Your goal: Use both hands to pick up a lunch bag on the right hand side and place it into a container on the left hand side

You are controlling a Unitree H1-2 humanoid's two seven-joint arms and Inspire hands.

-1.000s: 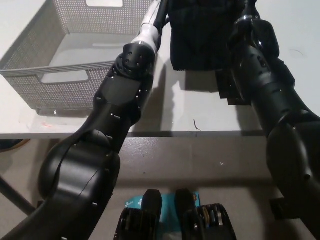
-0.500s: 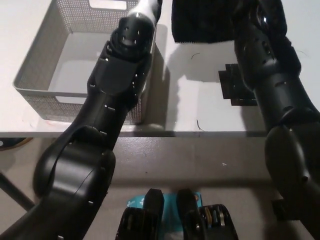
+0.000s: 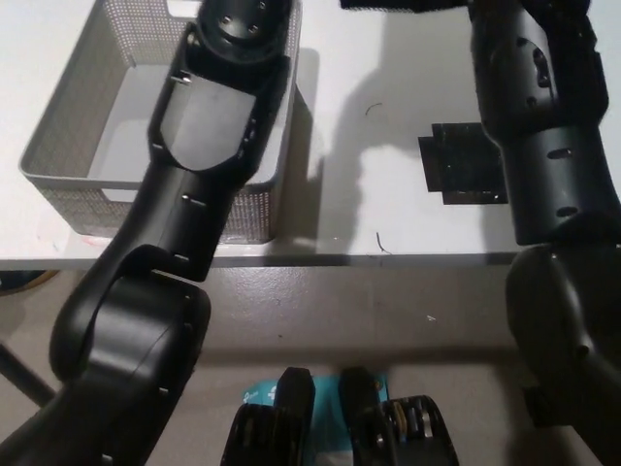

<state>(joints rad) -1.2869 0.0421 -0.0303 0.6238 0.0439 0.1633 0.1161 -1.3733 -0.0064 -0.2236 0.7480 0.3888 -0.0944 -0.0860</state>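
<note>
Neither hand shows in the head view: both arms run up past the top edge, so whether the hands are spread, closed or holding anything cannot be told.

The left arm [image 3: 194,194] is a bulky black limb rising from lower left to top centre-left. It crosses over the right part of the mesh basket [image 3: 73,136] and covers that part of its rim. The basket is grey-white perforated mesh, open-topped, with a pale bare floor visible inside. It sits on the left of the white surface [image 3: 378,204], near the front edge.

The right arm [image 3: 543,155] is black too. It climbs from lower right up the right side and out at the top.

The lunch bag [image 3: 403,5] shows only as a thin dark strip at the very top edge, centre-right, between the two arms. Most of it is out of view, and contact with either hand cannot be seen. A broad shadow falls on the surface below it.

A flat black square patch [image 3: 461,165] lies on the surface just left of the right arm, partly covered by it. A small dark curl [image 3: 374,109] lies on the surface between the arms, and another small dark mark [image 3: 382,243] sits near the front edge.
</note>
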